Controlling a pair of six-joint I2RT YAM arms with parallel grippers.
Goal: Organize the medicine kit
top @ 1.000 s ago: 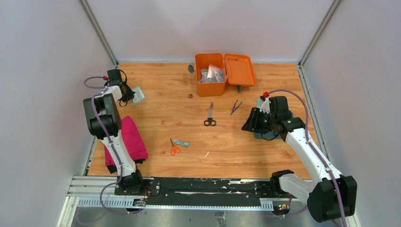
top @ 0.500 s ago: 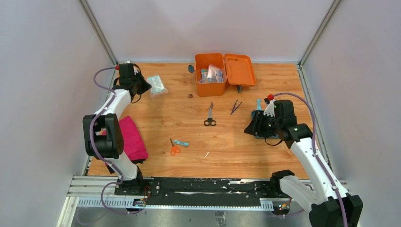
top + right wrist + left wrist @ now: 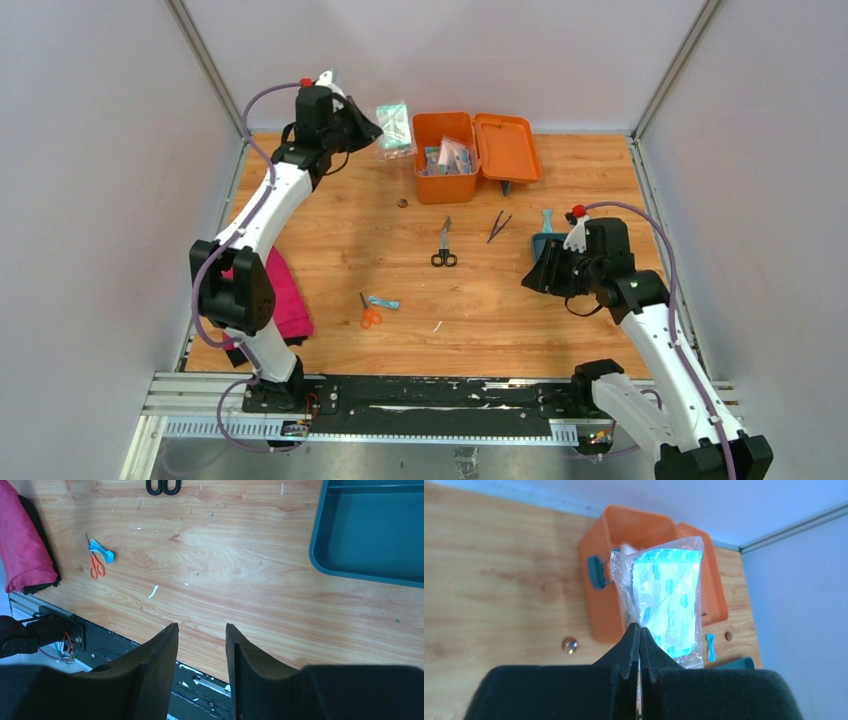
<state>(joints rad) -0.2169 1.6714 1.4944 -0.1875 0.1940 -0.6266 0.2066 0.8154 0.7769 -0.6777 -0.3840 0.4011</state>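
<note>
On the wooden counter (image 3: 330,250), the open orange plastic medicine kit (image 3: 445,186) lies just right of the left jaws, which pinch a clear teal-printed packet (image 3: 393,126); the right jaws gape empty.

Your top camera looked down from above and behind the arm bases, far enough back to take in the whole table (image 3: 330,230). Your raised left wrist camera faced the far right corner and shared the medicine kit (image 3: 609,605) with it. Your right wrist camera hung close, tilted toward the near edge, and shared the orange scissors (image 3: 95,569).
</note>
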